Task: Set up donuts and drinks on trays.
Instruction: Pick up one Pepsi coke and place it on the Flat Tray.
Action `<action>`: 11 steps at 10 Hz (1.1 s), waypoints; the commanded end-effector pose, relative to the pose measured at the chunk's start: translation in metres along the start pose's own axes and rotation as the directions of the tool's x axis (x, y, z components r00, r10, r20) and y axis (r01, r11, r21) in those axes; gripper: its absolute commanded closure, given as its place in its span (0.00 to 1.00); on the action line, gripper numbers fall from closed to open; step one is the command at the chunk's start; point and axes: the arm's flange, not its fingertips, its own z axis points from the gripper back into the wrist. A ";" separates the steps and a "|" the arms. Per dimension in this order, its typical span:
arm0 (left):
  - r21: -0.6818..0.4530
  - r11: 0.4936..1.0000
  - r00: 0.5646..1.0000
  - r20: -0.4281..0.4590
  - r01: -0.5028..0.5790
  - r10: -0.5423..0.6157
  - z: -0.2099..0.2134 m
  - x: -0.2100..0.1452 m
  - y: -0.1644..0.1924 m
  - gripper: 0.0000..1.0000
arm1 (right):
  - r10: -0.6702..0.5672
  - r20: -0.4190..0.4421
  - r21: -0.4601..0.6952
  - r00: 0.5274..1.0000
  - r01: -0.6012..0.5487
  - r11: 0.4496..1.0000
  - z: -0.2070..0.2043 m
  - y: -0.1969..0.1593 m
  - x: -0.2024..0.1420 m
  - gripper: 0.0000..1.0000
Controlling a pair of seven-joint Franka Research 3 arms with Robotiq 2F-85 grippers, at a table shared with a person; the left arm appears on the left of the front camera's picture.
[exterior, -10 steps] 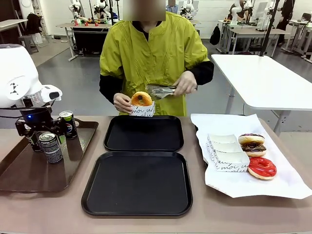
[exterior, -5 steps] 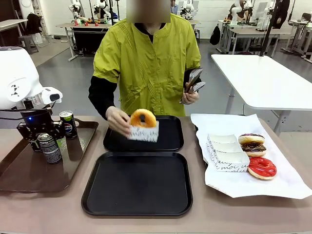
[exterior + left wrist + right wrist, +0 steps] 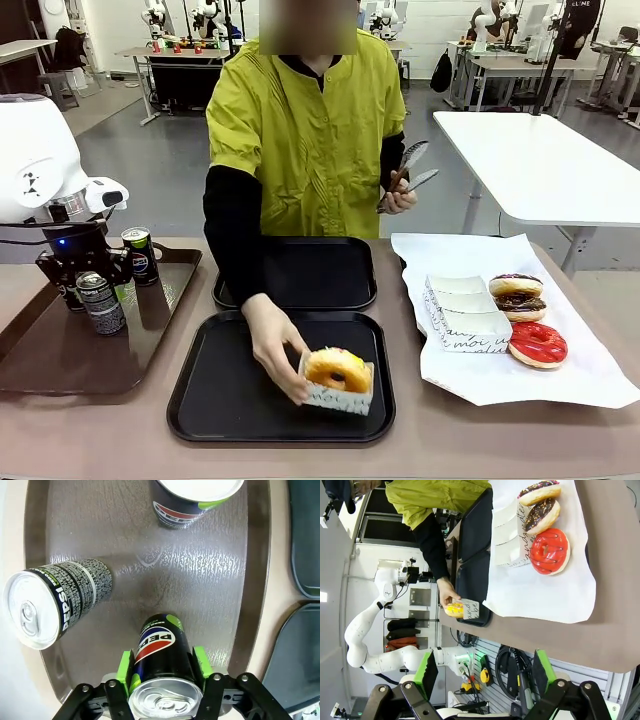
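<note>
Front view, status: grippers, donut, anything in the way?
Left gripper shut on can; right gripper open, empty. Person's hand holds boxed donut on near tray, blocking it.

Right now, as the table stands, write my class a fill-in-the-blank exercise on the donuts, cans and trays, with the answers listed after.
1. The person's hand sets a yellow donut, in a white paper ____, on the near black tray.
2. The left gripper is shut on a can on the brown tray, where ____ other cans stand.
3. On the white paper, the donut nearest the robot is glazed ____.
4. The person's other hand holds ____.

Answers: box; two; red; tongs
</note>
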 end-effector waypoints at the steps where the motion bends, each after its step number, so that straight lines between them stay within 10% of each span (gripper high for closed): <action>1: -0.005 1.000 1.000 -0.022 -0.006 0.006 0.020 -0.001 -0.004 1.00 | 0.012 0.006 0.019 1.000 -0.012 1.000 -0.001 -0.001 0.000 0.00; 6: -0.043 0.998 0.999 0.000 0.048 -0.048 0.153 -0.077 -0.014 1.00 | 0.012 0.006 0.019 1.000 -0.012 1.000 -0.001 -0.001 0.000 0.00; 11: -0.031 0.999 0.999 0.006 0.032 -0.032 0.173 -0.096 -0.014 1.00 | 0.012 0.006 0.019 1.000 -0.012 1.000 -0.001 -0.001 0.000 0.00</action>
